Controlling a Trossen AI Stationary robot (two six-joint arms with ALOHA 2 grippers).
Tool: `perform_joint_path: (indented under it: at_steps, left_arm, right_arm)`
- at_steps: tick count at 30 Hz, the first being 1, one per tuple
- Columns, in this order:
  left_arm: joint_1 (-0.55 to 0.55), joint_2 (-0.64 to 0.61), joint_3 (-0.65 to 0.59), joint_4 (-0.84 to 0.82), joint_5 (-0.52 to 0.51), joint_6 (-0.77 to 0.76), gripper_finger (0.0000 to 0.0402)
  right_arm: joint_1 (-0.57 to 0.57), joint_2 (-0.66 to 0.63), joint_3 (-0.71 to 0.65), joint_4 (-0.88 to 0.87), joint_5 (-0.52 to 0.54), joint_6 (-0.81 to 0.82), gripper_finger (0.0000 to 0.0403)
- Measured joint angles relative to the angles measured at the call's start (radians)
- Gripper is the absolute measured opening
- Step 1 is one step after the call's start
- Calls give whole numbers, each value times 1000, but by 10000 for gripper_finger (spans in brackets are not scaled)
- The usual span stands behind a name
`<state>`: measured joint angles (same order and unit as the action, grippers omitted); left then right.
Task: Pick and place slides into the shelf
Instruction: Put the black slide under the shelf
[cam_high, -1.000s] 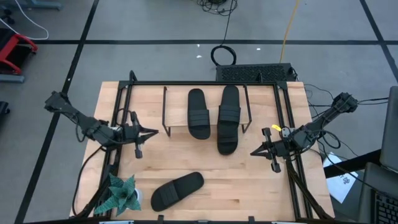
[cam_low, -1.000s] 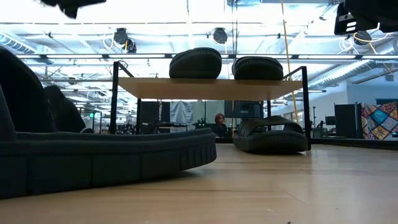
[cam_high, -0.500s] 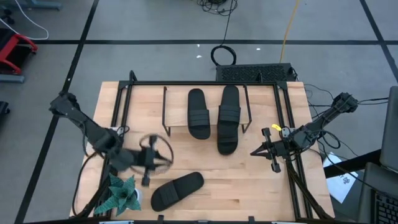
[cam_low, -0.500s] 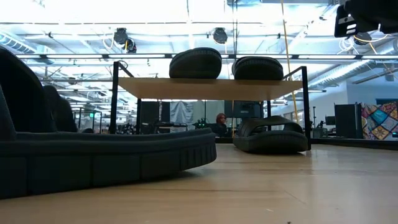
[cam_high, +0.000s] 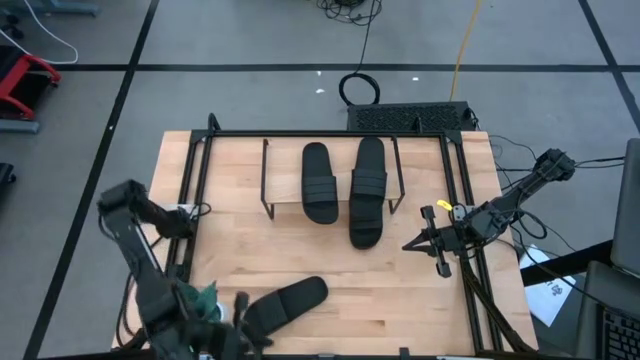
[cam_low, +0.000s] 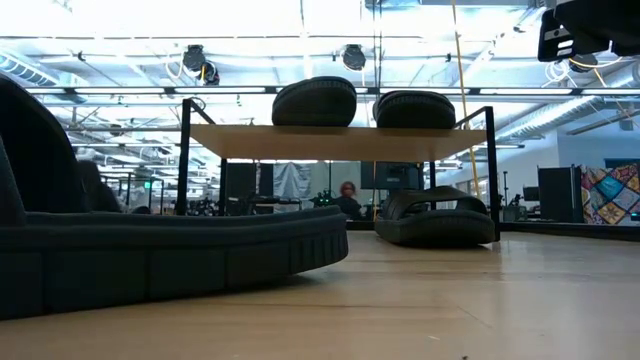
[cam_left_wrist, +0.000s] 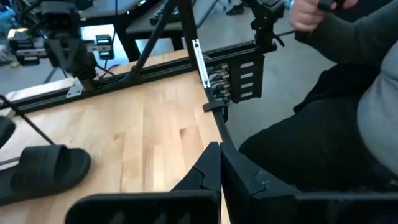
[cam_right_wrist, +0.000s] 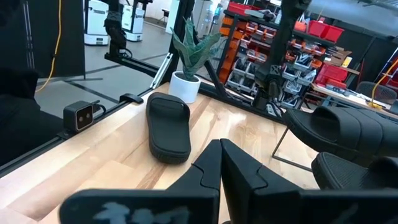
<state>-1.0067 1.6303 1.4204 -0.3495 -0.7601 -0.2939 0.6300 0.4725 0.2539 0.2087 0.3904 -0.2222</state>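
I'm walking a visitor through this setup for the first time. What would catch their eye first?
Probably the two black slides lying side by side on the small wood-topped shelf at the table's far middle, with a third slide loose near the front edge. Next, the left gripper, shut, down at the front-left corner beside a small potted plant, while the right gripper waits shut at the right.

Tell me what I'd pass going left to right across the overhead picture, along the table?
Left end effector by the small plant, shut → loose slide on the table → slide on the shelf → second slide beside it → right end effector, shut.
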Motion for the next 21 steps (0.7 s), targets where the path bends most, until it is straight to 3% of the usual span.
perform_joint_path:
  at_steps: [10, 15, 21]
  left_arm:
    - [6, 349, 357, -237, -63, 29, 1]
    - [-6, 467, 426, -329, -142, 74, 0]
    - [-4, 545, 426, -363, -150, 83, 0]
  right_arm:
    - [0, 0, 0, -3, 0, 19, 0]
    - [0, 0, 0, -12, -1, 19, 0]
    - [0, 0, 0, -20, -1, 27, 0]
